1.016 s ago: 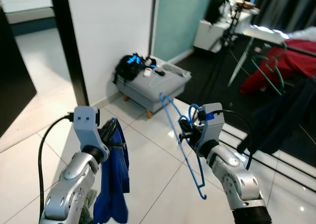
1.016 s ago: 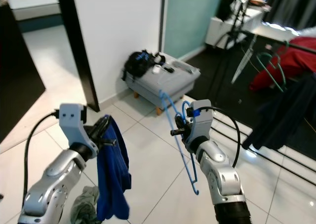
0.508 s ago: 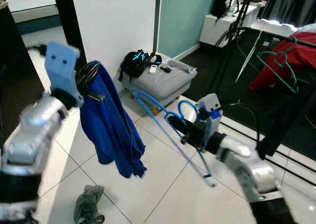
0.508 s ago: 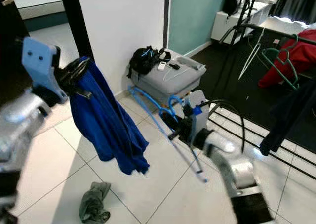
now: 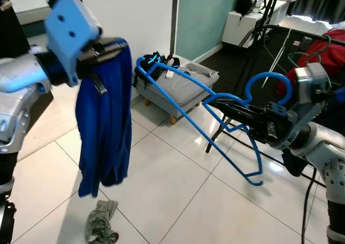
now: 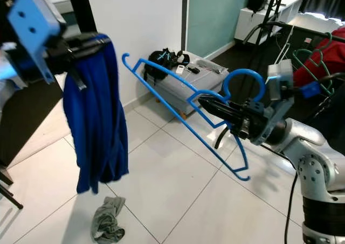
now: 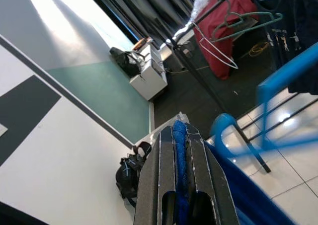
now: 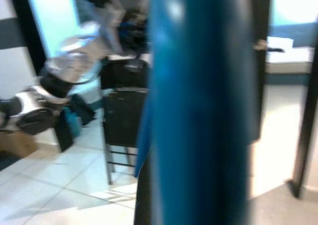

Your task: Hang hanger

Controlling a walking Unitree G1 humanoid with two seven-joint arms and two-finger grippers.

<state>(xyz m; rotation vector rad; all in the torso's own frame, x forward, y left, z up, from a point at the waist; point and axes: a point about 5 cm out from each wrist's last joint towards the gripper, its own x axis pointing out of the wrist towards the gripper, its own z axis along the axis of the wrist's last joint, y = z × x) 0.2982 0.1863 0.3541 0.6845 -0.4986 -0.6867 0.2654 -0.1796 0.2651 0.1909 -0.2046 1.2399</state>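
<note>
Blue hanger [image 5: 215, 120] up in the air, held out in front of the robot at chest height, tipped on a slant, its long arm reaching toward the left and its hook curling up near the right wrist. The right gripper [image 5: 237, 112] has it, black fingers clenched on the frame just below the hook. Across from it, the left gripper [image 5: 105, 47] is raised high, fingers pinched tight on the top of a blue garment [image 5: 105, 125]; the left wrist view shows the cloth squeezed between the two fingers. The garment hangs straight down, limp, its lower edge well above the floor. Hanger tip and cloth are near each other but apart.

Below, a crumpled grey-green cloth [image 5: 101, 228] lies on the white tiles. Behind, a grey footstool [image 5: 183, 90] stands against the wall with a black bag [image 5: 156, 63] on it. Off to the right, a clothes rail [image 6: 280, 28] stands in front of a red garment [image 5: 318, 55] and carries a green hanger [image 6: 310, 58].

This looks like the dressing step, not the hanging one yet. The next move probably calls for threading the hanger's long arm into the garment's opening, then swinging right to hook it over the rail
</note>
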